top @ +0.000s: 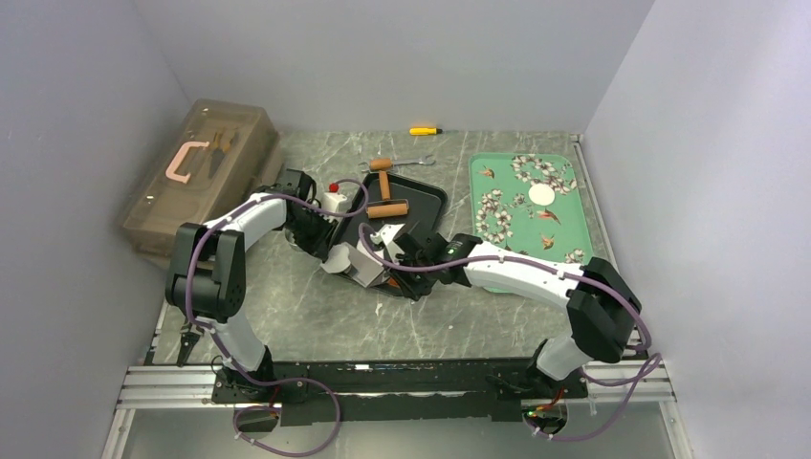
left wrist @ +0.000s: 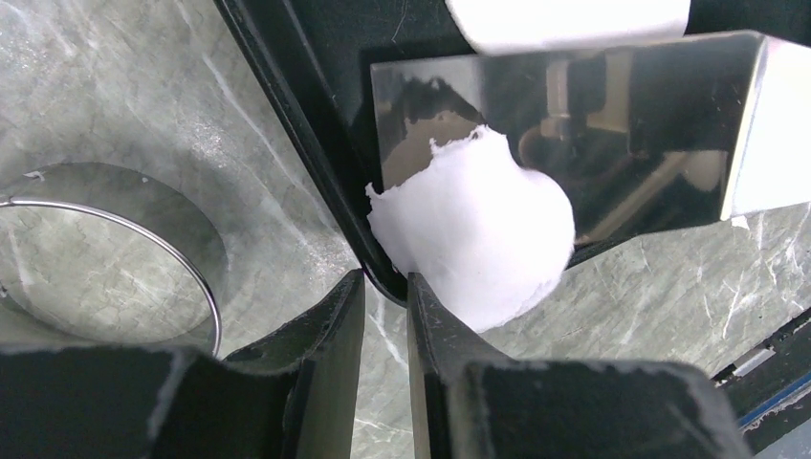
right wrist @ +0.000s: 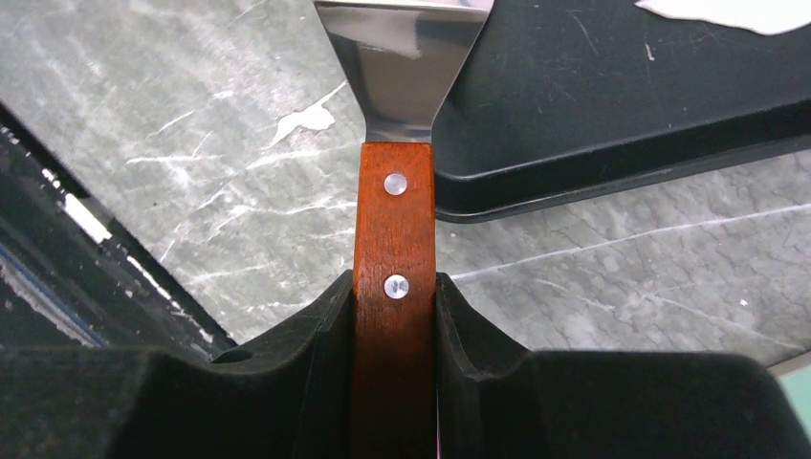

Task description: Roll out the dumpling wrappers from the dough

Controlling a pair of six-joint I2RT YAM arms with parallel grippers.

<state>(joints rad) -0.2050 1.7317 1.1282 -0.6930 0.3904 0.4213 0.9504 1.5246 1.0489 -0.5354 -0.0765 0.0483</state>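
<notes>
- The right claw [right wrist: 394,287] is clenched on the brown wooden handle [right wrist: 394,220] of a scraper, with a finger pressed against each side of it.
- The scraper's shiny metal blade [right wrist: 402,67] points away from the claw and reaches over the edge of the black tray [right wrist: 612,105].
- The dough [left wrist: 478,234], a soft, flat white round with a ragged top edge, sits at the near corner of the tray.
- It lies against the face of the blade, laps over the tray's rim, and its lower edge hangs over the marble tabletop [left wrist: 115,86].
- I cannot tell whether the dough rests on the blade or only leans on it.
- The left claw [left wrist: 384,287] is released and holds nothing; its two fingers stand close together with a narrow strip of tabletop showing between them.
- This claw hovers at the tray's corner, its right finger [left wrist: 430,316] just beside the dough.
- A deep metal ring [left wrist: 153,239] stands on the tabletop to the left of that claw, apart from the tray.
- A flat white piece [right wrist: 736,11], dough by the look of it, lies farther in on the black tray.
- From above, a wooden rolling pin [top: 387,207] rests on the far part of the black tray.
- One round white dumpling wrapper [top: 541,195] lies on the green flowered tray [top: 497,172] to the right, well apart from both claws.
</notes>
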